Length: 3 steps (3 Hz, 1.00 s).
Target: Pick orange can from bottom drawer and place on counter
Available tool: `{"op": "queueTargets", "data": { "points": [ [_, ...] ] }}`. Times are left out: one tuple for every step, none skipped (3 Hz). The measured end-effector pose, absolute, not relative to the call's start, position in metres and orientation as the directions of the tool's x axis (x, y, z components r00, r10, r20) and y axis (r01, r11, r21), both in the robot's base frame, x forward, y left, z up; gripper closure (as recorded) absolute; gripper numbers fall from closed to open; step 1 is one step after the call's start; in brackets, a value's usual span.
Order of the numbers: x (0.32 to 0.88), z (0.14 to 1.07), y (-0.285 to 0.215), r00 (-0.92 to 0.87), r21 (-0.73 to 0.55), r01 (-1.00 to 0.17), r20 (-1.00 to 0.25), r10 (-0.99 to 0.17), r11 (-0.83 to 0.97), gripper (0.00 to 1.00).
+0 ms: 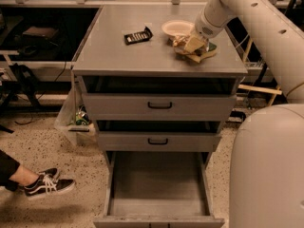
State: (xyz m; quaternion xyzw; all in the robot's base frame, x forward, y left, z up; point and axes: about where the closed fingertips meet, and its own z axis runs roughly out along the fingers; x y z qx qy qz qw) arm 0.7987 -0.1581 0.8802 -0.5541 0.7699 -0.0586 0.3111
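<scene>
The bottom drawer (159,186) is pulled out and its grey inside shows nothing in it. My gripper (192,45) is down at the right side of the counter (142,56), on the end of my white arm (247,8). A small shiny orange-brown thing, seemingly the orange can (179,41), sits at the gripper's left side, on or just above the counter. I cannot tell whether the gripper touches it. A green-and-yellow sponge (207,52) lies just under and to the right of the gripper.
A white bowl (175,28) stands right behind the can. A black flat packet (137,35) lies at the counter's middle back. The two upper drawers (159,106) are slightly open. A person's shoe (47,184) is on the floor at left. My base (268,170) fills the right foreground.
</scene>
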Motion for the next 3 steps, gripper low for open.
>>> {"op": "queueTargets", "data": {
  "points": [
    [0.7987, 0.8802, -0.1581, -0.192, -0.435, -0.817, -0.414, -0.89, 0.379, 0.12],
    [0.7987, 0.88, -0.158, -0.192, -0.435, -0.817, -0.414, -0.89, 0.379, 0.0],
    [0.7987, 0.8801, -0.158, -0.192, -0.435, -0.817, -0.414, -0.89, 0.379, 0.0]
  ]
}}
